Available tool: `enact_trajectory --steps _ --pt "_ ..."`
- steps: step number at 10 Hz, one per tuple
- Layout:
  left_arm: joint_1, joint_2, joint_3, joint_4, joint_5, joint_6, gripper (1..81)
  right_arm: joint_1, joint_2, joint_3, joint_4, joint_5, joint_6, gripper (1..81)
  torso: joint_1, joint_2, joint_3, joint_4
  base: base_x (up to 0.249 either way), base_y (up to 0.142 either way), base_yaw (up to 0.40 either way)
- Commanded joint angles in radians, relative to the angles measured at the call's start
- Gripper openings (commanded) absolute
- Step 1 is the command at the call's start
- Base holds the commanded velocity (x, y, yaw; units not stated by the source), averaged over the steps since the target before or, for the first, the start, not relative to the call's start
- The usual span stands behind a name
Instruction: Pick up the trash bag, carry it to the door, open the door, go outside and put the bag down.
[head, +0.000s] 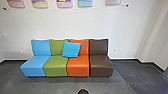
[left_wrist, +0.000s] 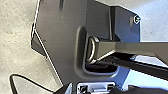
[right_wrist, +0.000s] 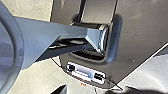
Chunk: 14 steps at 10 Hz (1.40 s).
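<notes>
A: Blue seat (head: 35, 66) at the left, before a pale wall (head: 82, 25). Green seat (head: 55, 66) beside it.
B: Then a turquoise cushion (head: 71, 49), tilted, overlapping green and orange backrests.
A: Orange seat (head: 78, 66), brown seat (head: 101, 66), dark floor (head: 135, 72) beyond.
B: Trash bag?
A: Can't tell where it is.
B: Left jaws, right jaws?
A: Can't tell, either pair: apart, together or clamped.

My base plate (left_wrist: 60, 37) is dark grey and flat, with angled corners and a thin, pale edge. A grey, bevelled bar (left_wrist: 130, 48) with a shiny ringed joint (left_wrist: 92, 50) meets its rounded recess (left_wrist: 81, 50). My pale panel (right_wrist: 86, 74) has black sockets (right_wrist: 99, 76); a thin black cable (left_wrist: 11, 83) makes a loop.
</notes>
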Motion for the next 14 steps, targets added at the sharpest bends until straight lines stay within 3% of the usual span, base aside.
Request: enact_trajectory --steps 1,2,3,5,8,9,10,14 --pt "-0.026 -0.132 0.124 -0.009 0.059 -0.001 81.1 0.024 -0.140 0.177 0.009 -0.067 0.008 81.1 0.000 0.000 0.000 0.000 0.000 0.000 0.000" --pt "-0.034 -0.153 0.126 -0.026 0.059 -0.003 81.1 0.026 -0.179 0.236 0.011 -0.067 0.010 81.1 0.000 0.000 0.000 -0.024 0.000 0.000 0.000" --pt "-0.048 -0.177 0.135 -0.056 0.061 -0.003 81.1 0.027 -0.230 0.305 0.014 -0.064 0.012 81.1 0.064 -0.100 -0.058 -0.033 0.000 0.000 0.000" --pt "-0.069 -0.244 0.202 -0.103 0.068 -0.003 81.1 0.047 -0.342 0.434 0.044 -0.057 0.012 81.1 0.068 -0.107 -0.113 -0.036 0.000 0.000 0.000" --pt "-0.095 -0.307 0.284 -0.169 0.064 -0.003 81.1 0.076 -0.468 0.562 0.091 -0.054 0.012 81.1 0.118 -0.186 -0.190 -0.049 0.000 0.000 0.000" --pt "-0.103 -0.312 0.285 -0.198 0.064 -0.003 81.1 0.087 -0.491 0.585 0.097 -0.052 0.012 81.1 0.140 -0.221 -0.222 -0.034 0.000 0.000 0.000" --pt "-0.108 -0.321 0.285 -0.202 0.072 -0.001 81.1 0.098 -0.523 0.615 0.110 -0.054 0.012 81.1 0.162 -0.255 -0.161 -0.036 0.000 0.000 0.000" --pt "-0.195 -0.356 0.267 -0.222 0.075 -0.003 81.1 0.159 -0.659 0.758 0.170 -0.055 0.012 81.1 0.233 -0.364 -0.194 -0.036 0.000 0.000 0.000"
